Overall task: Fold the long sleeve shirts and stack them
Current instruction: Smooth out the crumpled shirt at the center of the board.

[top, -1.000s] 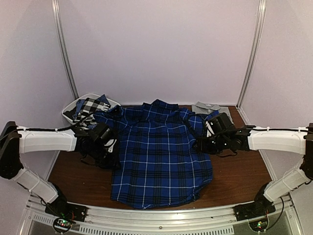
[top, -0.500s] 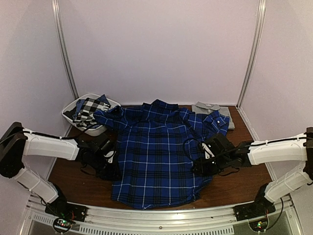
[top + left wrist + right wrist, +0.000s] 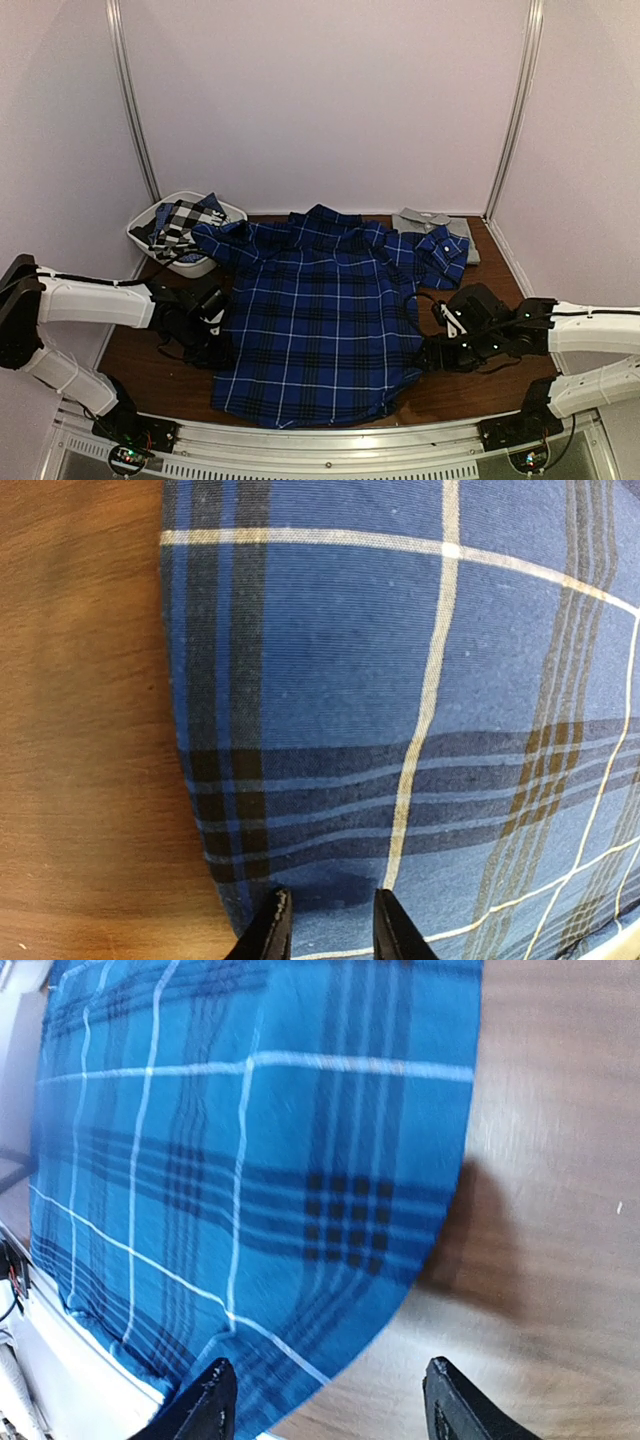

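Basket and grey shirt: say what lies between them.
The blue plaid shirt, spread flat between basket and grey shirt; the top view shows it.

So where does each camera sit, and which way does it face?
Top external: high behind the arms, facing down at the table; left arm and right arm show.
Left wrist: on the left arm, over an edge of the blue plaid shirt; left pincer tips show.
Right wrist: on the right arm, over the shirt's opposite edge; right pincer shows, open.
Shared: all see that shirt and table.
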You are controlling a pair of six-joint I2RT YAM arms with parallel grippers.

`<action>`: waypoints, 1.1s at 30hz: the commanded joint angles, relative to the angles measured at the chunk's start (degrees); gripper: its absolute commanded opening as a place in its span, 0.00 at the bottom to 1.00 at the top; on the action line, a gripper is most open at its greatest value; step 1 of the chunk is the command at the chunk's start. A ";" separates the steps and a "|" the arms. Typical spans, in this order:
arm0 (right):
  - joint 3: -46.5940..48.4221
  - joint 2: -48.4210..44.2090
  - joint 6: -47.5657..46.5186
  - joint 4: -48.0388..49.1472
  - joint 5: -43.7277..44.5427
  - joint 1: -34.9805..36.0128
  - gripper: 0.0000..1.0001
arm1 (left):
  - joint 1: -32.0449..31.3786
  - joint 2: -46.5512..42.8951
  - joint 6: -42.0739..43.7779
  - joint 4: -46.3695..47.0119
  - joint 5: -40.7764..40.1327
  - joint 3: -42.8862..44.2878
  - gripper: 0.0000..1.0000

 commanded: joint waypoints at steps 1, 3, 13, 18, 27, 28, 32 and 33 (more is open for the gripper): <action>-1.44 -0.49 4.71 -0.76 -1.14 2.61 0.66 | 0.00 -0.38 0.38 -3.90 -1.61 0.46 0.30; -1.96 0.18 6.08 2.31 -2.08 3.12 0.67 | 0.00 0.04 0.83 -3.89 -1.44 0.98 0.30; -2.91 6.43 10.55 11.72 -3.78 5.73 0.53 | 0.00 0.73 1.61 -3.63 -1.42 1.77 0.30; 0.78 5.98 8.61 3.60 -0.05 5.81 0.17 | 0.00 0.39 1.80 -3.65 -1.63 1.51 0.30; 10.27 2.20 3.74 -16.74 4.94 5.82 0.00 | 0.00 1.19 2.09 -3.42 -1.67 0.64 0.30; 10.04 1.84 3.86 -17.43 4.82 5.87 0.00 | 0.00 1.18 2.12 -3.31 -1.73 0.63 0.30; 9.48 0.61 4.19 -19.77 4.71 5.88 0.00 | 0.01 1.48 2.34 -3.11 -1.40 0.63 0.30; 9.55 0.43 4.18 -20.56 5.13 5.81 0.00 | 0.02 1.51 2.37 -3.08 -1.40 0.63 0.30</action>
